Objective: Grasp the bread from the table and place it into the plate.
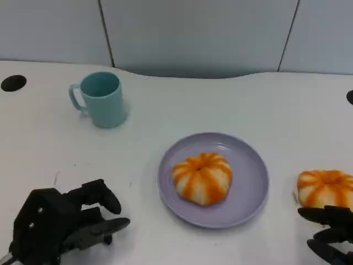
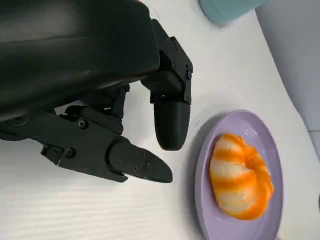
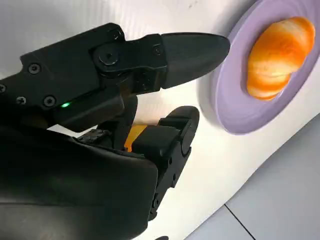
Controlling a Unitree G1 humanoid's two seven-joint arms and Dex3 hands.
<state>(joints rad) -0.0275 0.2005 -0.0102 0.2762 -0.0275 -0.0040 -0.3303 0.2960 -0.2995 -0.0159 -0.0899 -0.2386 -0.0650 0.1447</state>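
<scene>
A striped orange-and-white bread [image 1: 202,178] lies in the middle of the purple plate [image 1: 251,176]. A second bread of the same kind [image 1: 326,187] sits on the table right of the plate. My right hand [image 1: 331,233] is just on the near side of that second bread, fingers spread and reaching toward it. In the right wrist view the right hand [image 3: 100,150] hangs over an orange patch of that bread [image 3: 134,136], with the plate [image 3: 235,100] and its bread [image 3: 277,50] beyond. My left hand [image 1: 60,223] rests near the table's front left, fingers apart and holding nothing.
A teal mug [image 1: 102,99] stands at the back left, far from both hands. The left wrist view shows the left hand [image 2: 100,75], the plate [image 2: 260,135], the bread on it [image 2: 240,175] and the mug [image 2: 227,10]. A dark hole [image 1: 13,83] marks the table's far left.
</scene>
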